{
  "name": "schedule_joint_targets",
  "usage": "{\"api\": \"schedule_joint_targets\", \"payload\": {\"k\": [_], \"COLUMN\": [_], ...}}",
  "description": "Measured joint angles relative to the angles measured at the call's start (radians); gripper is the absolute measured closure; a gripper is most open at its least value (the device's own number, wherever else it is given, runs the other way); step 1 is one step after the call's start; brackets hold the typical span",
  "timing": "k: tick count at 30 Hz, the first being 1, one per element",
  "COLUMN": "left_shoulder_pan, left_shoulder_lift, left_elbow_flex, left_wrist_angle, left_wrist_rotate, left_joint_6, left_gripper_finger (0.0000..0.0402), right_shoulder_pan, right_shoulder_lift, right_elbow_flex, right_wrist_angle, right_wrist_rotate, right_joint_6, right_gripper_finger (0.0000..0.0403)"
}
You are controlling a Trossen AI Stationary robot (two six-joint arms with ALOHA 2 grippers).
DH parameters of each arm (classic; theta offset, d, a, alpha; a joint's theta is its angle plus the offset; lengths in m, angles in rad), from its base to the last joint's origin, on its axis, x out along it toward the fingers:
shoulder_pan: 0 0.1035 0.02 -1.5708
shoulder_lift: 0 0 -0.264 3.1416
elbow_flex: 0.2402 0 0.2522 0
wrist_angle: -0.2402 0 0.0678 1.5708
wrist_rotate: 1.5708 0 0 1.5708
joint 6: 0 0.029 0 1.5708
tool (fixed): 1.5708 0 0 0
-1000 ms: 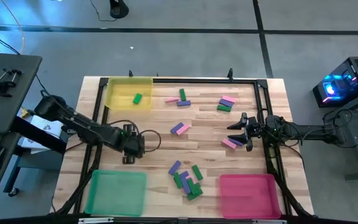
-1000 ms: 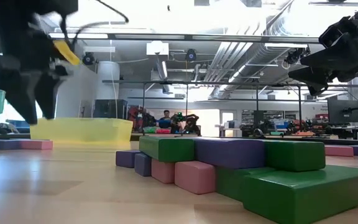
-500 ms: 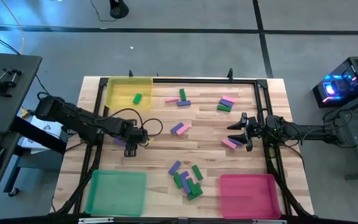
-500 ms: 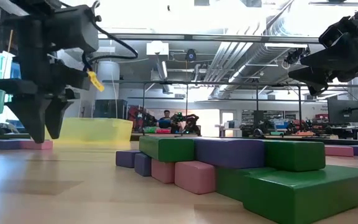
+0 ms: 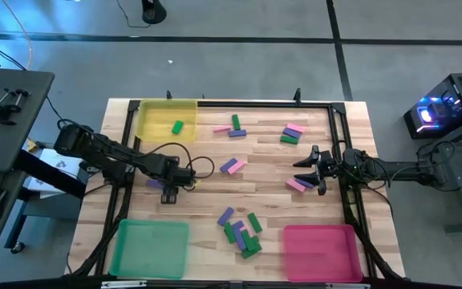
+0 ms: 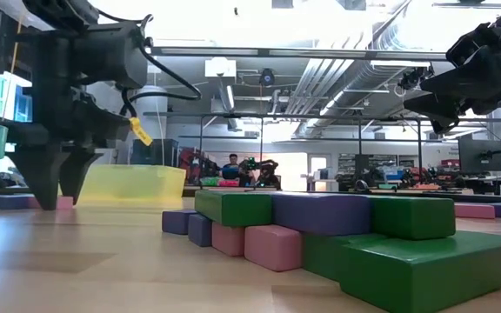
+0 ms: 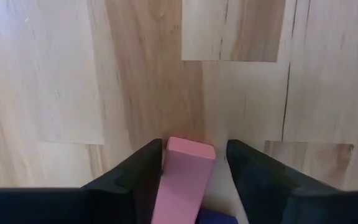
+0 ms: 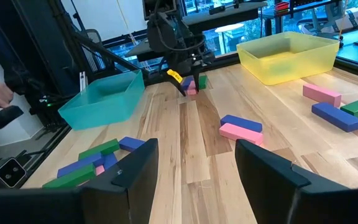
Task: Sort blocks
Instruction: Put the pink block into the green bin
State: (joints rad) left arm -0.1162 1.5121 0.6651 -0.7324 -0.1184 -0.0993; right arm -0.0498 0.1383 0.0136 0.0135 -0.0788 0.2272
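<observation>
A pink block point(image 7: 185, 180) is lying flat on the wooden counter point(image 5: 207, 201) between the two dark fingers point(image 7: 132, 180) of the left gripper point(image 5: 169, 193), with a purple-blue block point(image 7: 216, 218) just beside it. The fingers are straddling the pink block with a narrow gap on either side, so they are parted and not yet clamping it. In the high view this gripper is pointing down at the counter's left half, between the yellow tray point(image 5: 165, 120) and the green tray point(image 5: 149, 249).

The other blocks are lying scattered. One green block point(image 5: 176, 127) is sitting inside the yellow tray. A pink-and-purple pair point(image 5: 231, 165) is resting near the counter's middle, and a green, pink and purple group point(image 5: 233, 127) is lying toward the far edge. Another small cluster point(image 5: 292, 133) is sitting farther right. A heap of green, purple and pink blocks point(image 5: 241, 231) is piled near the front edge, just left of the pink-red tray point(image 5: 321, 250); the low view is showing this heap close up.

The right gripper point(image 5: 311, 168) is hanging above the counter's right side, its fingers point(image 8: 135, 171) spread wide and gripping nothing, with a pink and purple pair of blocks point(image 5: 298, 184) lying just beside it.
</observation>
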Motion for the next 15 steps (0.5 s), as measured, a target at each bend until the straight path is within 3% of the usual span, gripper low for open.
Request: {"api": "schedule_joint_targets", "payload": {"k": [6, 15], "left_shoulder_pan": [0.0, -0.009], "left_shoulder_lift": [-0.004, -0.005], "left_elbow_flex": [0.058, 0.236], "left_wrist_angle": [-0.058, -0.114], "left_wrist_rotate": [0.001, -0.03], "left_joint_6": [0.006, 0.025], "left_gripper_finger": [0.0339, 0.034], "right_shoulder_pan": [0.0, 0.0], "right_shoulder_lift": [0.0, 0.0], "right_elbow_flex": [0.0, 0.0], "right_wrist_angle": [0.0, 0.0], "right_wrist_rotate": [0.0, 0.0], "right_joint_6": [0.0, 0.0], "right_gripper_finger": [0.0204, 0.0204]}}
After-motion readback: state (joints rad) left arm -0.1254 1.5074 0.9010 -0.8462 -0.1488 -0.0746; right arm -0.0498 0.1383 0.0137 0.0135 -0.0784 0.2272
